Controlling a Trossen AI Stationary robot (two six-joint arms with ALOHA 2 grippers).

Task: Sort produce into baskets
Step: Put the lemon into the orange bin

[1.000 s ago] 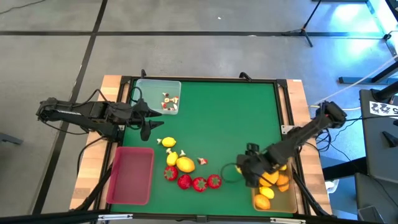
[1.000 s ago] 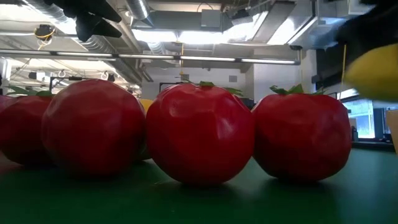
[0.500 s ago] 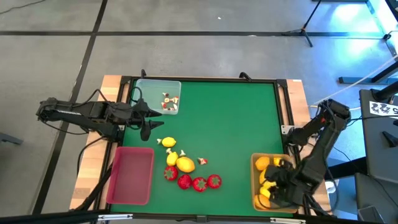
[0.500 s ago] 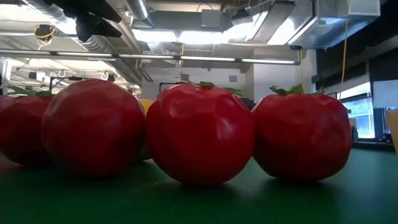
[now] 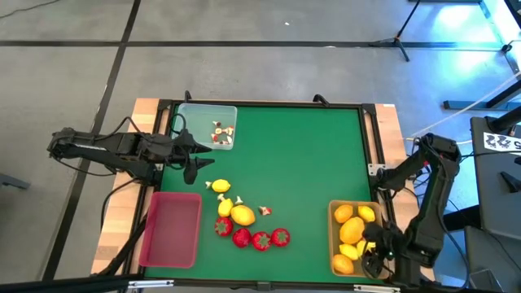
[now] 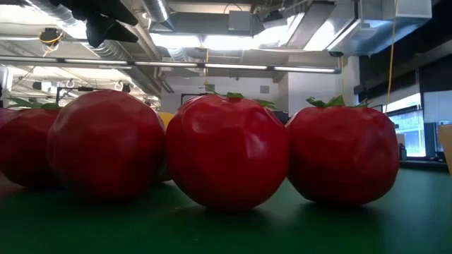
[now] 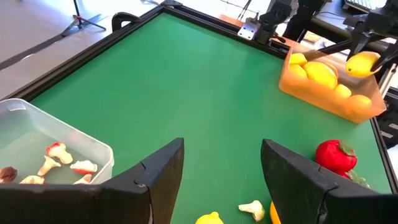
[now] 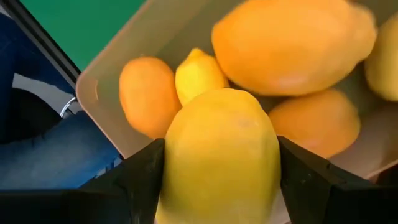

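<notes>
Nearest you, your right tool (image 5: 376, 251) grips a yellow lemon (image 8: 216, 155) between its fingers, over the tan basket (image 5: 333, 241) at the counter's (image 5: 301, 163) near right corner; lemons and orange fruit lie in it. Left along the near edge sit the red tomatoes (image 5: 259, 239), loose lemons (image 5: 242, 214) and the empty red basket (image 5: 171, 230). Farther back, your left tool (image 5: 199, 155) hangs open and empty beside the clear basket (image 5: 191, 116) holding white-and-red bits (image 5: 222, 133).
</notes>
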